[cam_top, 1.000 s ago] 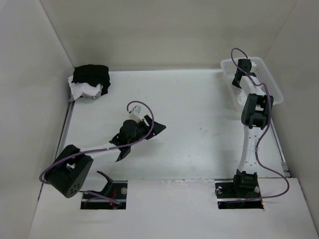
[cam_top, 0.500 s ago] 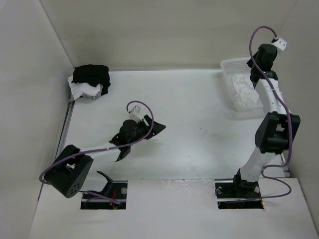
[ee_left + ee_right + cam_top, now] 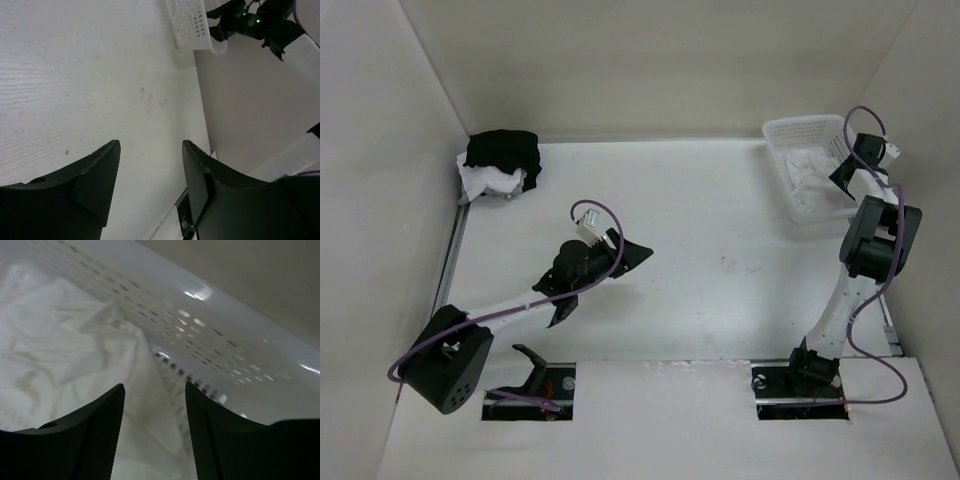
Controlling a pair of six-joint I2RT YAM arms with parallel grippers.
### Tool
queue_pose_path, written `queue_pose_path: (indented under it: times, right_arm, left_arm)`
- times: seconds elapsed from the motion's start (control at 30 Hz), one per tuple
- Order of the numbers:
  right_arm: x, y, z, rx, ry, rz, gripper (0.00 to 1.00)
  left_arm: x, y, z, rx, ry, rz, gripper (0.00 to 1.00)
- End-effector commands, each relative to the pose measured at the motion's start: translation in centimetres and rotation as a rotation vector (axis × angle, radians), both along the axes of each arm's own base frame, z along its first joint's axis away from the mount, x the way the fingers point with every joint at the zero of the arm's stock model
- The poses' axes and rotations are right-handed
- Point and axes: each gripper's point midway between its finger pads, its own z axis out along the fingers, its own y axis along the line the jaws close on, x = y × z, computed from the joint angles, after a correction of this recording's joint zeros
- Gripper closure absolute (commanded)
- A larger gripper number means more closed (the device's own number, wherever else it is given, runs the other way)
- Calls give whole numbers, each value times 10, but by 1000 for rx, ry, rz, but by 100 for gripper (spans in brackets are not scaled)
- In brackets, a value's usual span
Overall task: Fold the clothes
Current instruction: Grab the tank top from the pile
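Observation:
White clothes (image 3: pixel 808 182) lie crumpled inside the white lattice basket (image 3: pixel 798 129) at the back right. My right gripper (image 3: pixel 841 174) hangs over the basket's right side. In the right wrist view its jaws (image 3: pixel 154 387) stand open, with the white fabric (image 3: pixel 60 345) below the gap and nothing gripped. A pile of clothes sits in the back left corner, a black garment (image 3: pixel 502 150) on top of a white one (image 3: pixel 490 183). My left gripper (image 3: pixel 632 257) hovers over the bare table, left of the middle. It is open (image 3: pixel 150 145) and empty.
The basket's perforated wall (image 3: pixel 210 335) rises close to my right gripper's right finger. White walls enclose the table on the left, back and right. The left wrist view shows the basket (image 3: pixel 192 22) and the right arm (image 3: pixel 255 22) far off.
My right arm has come down from high above the basket to just over the clothes in it, and its jaws have opened. The left arm has shifted only slightly.

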Motion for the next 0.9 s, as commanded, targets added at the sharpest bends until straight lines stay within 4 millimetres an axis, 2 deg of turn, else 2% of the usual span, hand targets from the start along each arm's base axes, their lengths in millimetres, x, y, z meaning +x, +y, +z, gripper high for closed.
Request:
queue_pose_path:
  times: [0.0, 0.17, 0.37, 0.53, 0.73, 0.8, 0.87]
  right_arm:
    - [14, -4, 40, -11, -34, 28, 42]
    - [13, -11, 14, 18, 89, 42, 38]
    - [26, 2, -20, 53, 189, 117, 36]
    - [32, 10, -39, 74, 232, 128, 44]
    - [40, 14, -36, 78, 197, 124, 89]
    - [45, 18, -22, 76, 141, 125, 97]
    - [50, 21, 7, 47, 46, 124, 99]
  left_arm:
    - [-3, -2, 12, -38, -28, -30, 49]
    - [-2, 1, 9, -41, -29, -22, 49]
    - [0, 4, 0, -37, -19, -15, 49]
    - [5, 10, -5, -42, -6, 4, 49]
    - [9, 9, -7, -45, 6, 5, 49]
    - [9, 8, -8, -48, 7, 6, 49]
    - [9, 8, -8, -49, 7, 8, 49]
